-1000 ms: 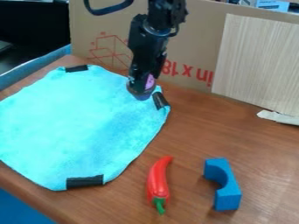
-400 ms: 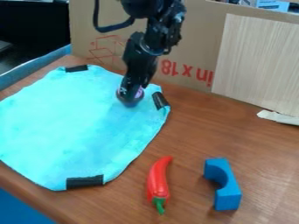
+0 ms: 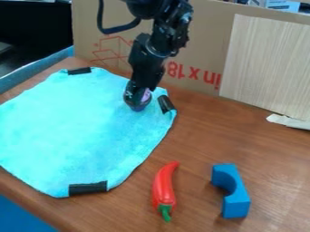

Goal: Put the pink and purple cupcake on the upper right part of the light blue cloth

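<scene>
The black fingers are clamped on a small, purple, rounded object, which lies between them at their tips, over the turquoise fabric cloth's far right part. Right of the cloth on the brown wooden desk are a red plastic chili pepper and, farther out, a blue arch-shaped block.

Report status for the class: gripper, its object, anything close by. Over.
Gripper over cloth, holding purple object. Black tape strip close beside it. Red pepper and blue block nearer camera.
</scene>
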